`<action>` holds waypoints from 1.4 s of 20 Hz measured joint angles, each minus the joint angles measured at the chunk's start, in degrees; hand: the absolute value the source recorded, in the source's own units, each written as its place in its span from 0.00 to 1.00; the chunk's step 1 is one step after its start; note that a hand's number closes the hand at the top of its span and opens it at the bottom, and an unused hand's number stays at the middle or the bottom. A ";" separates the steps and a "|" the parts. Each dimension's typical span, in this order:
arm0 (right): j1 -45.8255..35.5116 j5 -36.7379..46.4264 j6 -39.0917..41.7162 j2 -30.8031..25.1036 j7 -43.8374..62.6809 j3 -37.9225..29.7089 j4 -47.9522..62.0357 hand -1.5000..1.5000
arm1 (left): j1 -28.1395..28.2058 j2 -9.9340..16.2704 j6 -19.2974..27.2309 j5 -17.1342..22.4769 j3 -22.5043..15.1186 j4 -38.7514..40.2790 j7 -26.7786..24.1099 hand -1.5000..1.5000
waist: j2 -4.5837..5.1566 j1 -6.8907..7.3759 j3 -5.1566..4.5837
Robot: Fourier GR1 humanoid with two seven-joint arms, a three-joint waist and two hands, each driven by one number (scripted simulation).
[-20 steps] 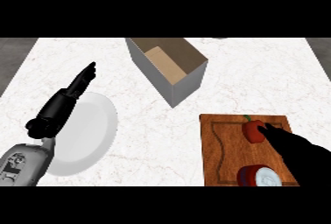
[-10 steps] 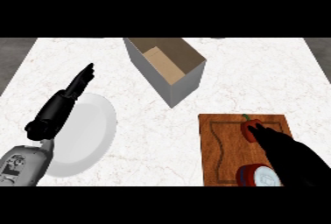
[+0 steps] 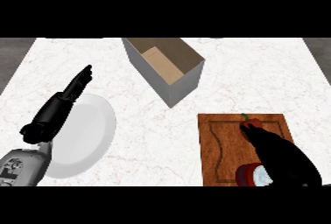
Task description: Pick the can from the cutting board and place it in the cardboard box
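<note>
The can (image 3: 253, 175) lies on its side at the near edge of the cutting board (image 3: 220, 140), which sits at the bench's near right corner. The right robot hand (image 3: 275, 146) is stretched over the board just beside the can, its fingertips reaching up to a small red pepper (image 3: 252, 123) near the board's far edge. From here I cannot tell whether its fingers are apart or together; they hold nothing that I can see.

The risk, as I judge it, is that the hand sits past the can rather than around it. A can on its side may roll off the board's near edge if nudged, and the pepper could get knocked or taken by mistake.

The cardboard box (image 3: 169, 70) stands open toward the far middle of the bench (image 3: 258, 70), upright on its base and turned at an angle.

The left robot hand (image 3: 76, 85) rests with fingers straight along the left side, over a white plate (image 3: 84, 135). The bench is pale marble, with grey floor showing past its far corners.
</note>
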 measured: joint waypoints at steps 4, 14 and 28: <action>2.09 2.87 -0.06 0.31 -0.62 0.80 1.75 0.00 | 0.19 -0.26 -0.16 -0.28 0.57 -0.79 0.39 0.50 | -0.03 -0.11 0.00; 6.61 7.50 0.85 2.83 -3.62 -1.22 5.68 1.00 | -0.19 -1.88 -1.22 -1.64 1.37 -2.06 2.55 0.50 | -0.01 -0.28 0.03; 3.70 24.21 3.41 11.59 -12.45 -0.09 9.45 1.00 | -0.82 -4.30 -3.37 -4.12 3.48 -0.76 1.46 0.50 | -0.07 0.56 -0.34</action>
